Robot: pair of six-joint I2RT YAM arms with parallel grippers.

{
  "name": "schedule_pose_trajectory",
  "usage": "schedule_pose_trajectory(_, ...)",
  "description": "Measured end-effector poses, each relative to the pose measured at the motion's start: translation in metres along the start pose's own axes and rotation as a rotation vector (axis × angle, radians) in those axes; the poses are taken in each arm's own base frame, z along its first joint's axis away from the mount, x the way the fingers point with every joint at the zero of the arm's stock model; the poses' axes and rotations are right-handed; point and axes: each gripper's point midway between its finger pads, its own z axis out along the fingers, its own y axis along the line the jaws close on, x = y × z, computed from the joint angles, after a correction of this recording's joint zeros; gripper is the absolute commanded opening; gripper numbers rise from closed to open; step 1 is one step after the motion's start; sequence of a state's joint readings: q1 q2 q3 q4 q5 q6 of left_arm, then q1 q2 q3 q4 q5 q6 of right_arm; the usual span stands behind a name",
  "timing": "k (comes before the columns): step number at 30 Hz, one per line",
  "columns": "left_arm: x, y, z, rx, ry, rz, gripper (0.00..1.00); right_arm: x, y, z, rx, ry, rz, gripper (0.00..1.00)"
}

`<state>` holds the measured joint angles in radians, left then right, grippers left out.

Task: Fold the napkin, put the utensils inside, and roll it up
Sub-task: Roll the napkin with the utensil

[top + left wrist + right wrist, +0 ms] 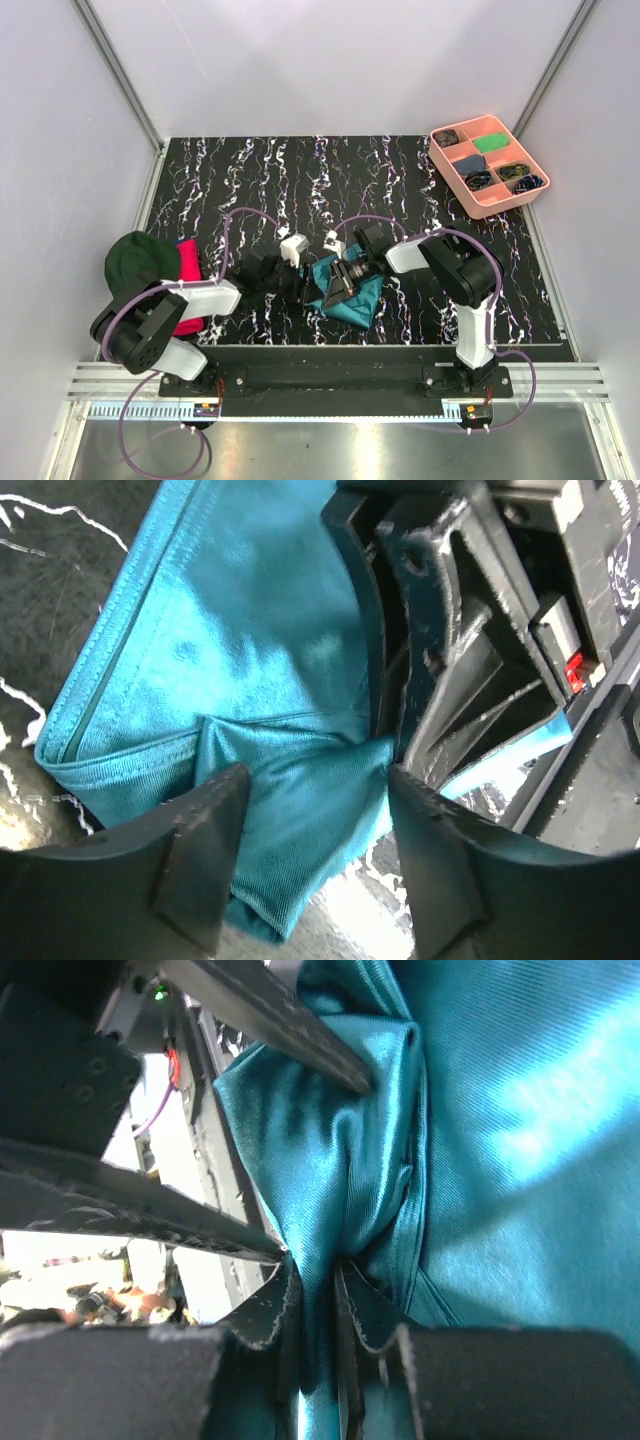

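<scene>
The teal napkin (358,297) lies bunched on the black marbled table, near the front and between the two arms. My right gripper (334,291) is shut on a raised fold of the napkin (520,1110), with the cloth pinched between its jaws (318,1305). My left gripper (305,288) faces it from the left. It is open (315,830), and a hanging fold of the napkin (230,630) lies between its fingers (200,850), close to the right gripper (450,630). No utensils are in view.
A dark green cap (140,260) and a pink-red cloth (187,262) lie at the left by the left arm. A pink compartment tray (452,178) with small items stands at the back right. Grey walls enclose the table (300,180).
</scene>
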<state>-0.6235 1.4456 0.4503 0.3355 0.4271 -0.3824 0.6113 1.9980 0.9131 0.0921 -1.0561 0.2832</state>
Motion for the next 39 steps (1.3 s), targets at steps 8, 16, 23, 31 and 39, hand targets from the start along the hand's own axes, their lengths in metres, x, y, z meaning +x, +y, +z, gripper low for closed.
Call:
schedule_pose_trajectory(8,-0.021,-0.006,-0.02,-0.073,-0.084,-0.075,0.74,-0.003,-0.006,-0.005,0.035,-0.023,0.0,0.09)
schedule_pose_trajectory(16,-0.017,0.018,-0.029,-0.224,-0.093,-0.194,0.81,-0.003,-0.007,-0.006,0.037,-0.025,-0.009,0.09)
schedule_pose_trajectory(23,-0.014,0.036,-0.023,-0.25,-0.095,-0.285,0.8,-0.003,-0.007,-0.006,0.037,-0.024,-0.016,0.09)
schedule_pose_trajectory(31,-0.022,0.026,-0.003,-0.141,-0.106,-0.31,0.63,-0.002,-0.007,-0.005,0.038,-0.018,-0.028,0.08)
schedule_pose_trajectory(39,-0.014,0.022,0.0,-0.106,-0.076,-0.335,0.41,-0.002,-0.007,-0.005,0.043,-0.013,-0.03,0.08)
